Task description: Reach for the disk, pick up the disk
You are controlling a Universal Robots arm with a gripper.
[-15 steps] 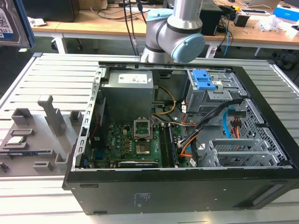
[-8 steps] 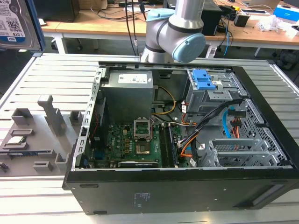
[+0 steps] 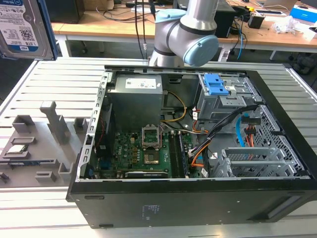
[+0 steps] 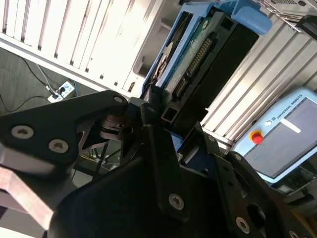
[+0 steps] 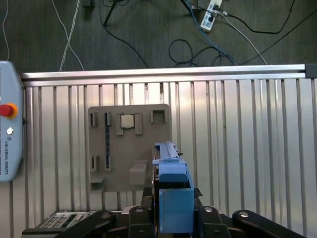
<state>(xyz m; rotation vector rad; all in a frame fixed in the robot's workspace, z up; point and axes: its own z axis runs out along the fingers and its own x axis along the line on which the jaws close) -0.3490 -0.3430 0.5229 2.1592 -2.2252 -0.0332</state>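
Note:
The disk (image 3: pixel 22 27) hangs in the air at the exterior view's upper left, its white-and-blue label facing the camera and its blue frame along one side. In the first wrist view the disk (image 5: pixel 171 183) appears edge-on, high above the slatted table, with my gripper (image 5: pixel 173 201) shut on its blue frame. In the second wrist view the disk (image 4: pixel 198 54) shows its connector edge, and the black fingers (image 4: pixel 153 106) of my gripper (image 4: pixel 166 116) clamp one end of it. The arm's grey and light-blue joints (image 3: pixel 185 29) rise behind the case.
An open black computer case (image 3: pixel 188 198) lies on the slatted metal table (image 3: pixel 59 79), with a blue bracket (image 3: pixel 216 84) on its drive cage. A grey fixture plate (image 3: pixel 39 144) (image 5: pixel 129 144) sits to the exterior view's left of the case. A teach pendant (image 5: pixel 7 134) rests at the table's edge.

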